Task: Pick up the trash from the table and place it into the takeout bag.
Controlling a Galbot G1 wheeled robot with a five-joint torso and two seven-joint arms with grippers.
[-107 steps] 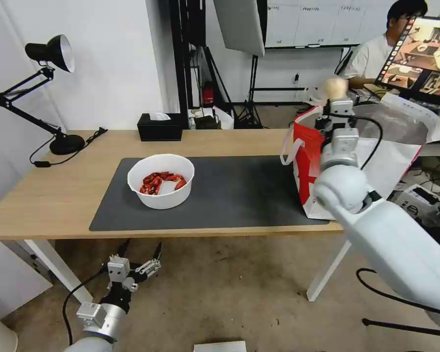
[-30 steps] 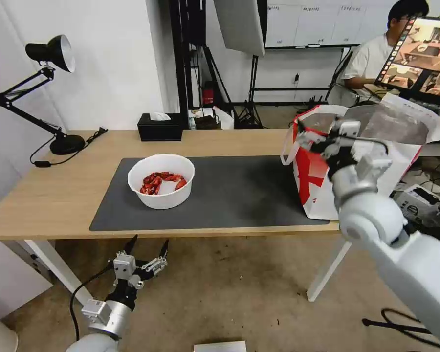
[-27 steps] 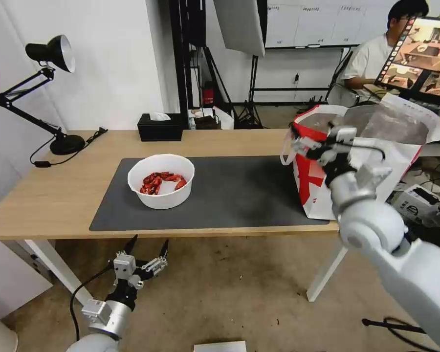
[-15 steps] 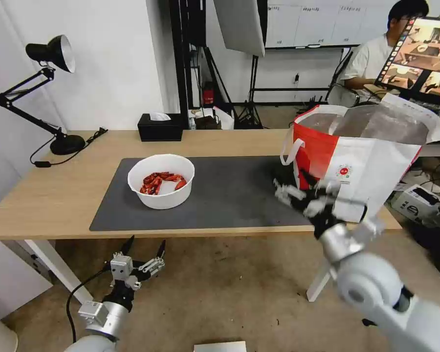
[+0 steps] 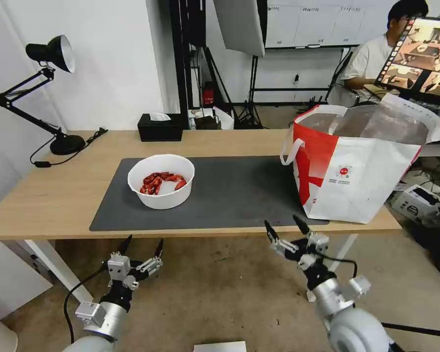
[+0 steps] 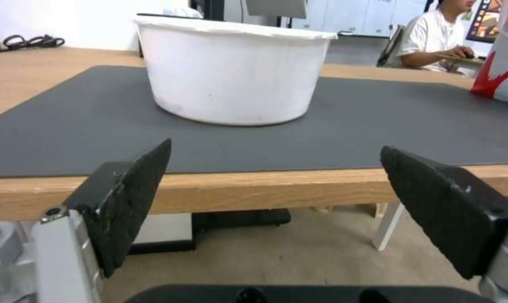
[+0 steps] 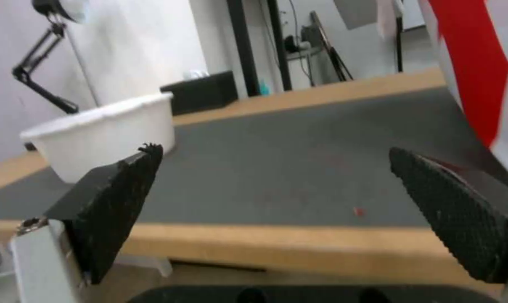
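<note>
The white bowl (image 5: pixel 161 180) of red shells (image 5: pixel 162 182) is seen on the grey mat (image 5: pixel 230 193), well left of the takeout bag (image 5: pixel 359 168). It is probably light, stiff and slick-walled, so it is best pinched at the rim. The left gripper (image 5: pixel 141 244) and right gripper (image 5: pixel 283 228) are held spread and empty below the table (image 5: pixel 54 195) edge.

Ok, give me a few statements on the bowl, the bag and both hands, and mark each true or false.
1. The white bowl of crayfish shells sits on the grey mat. True.
2. The right hand grips the bowl. False: it hangs open and empty below the table's front edge.
3. The takeout bag lies flat. False: it stands upright, open.
4. The left hand is open, below the table. True.
</note>
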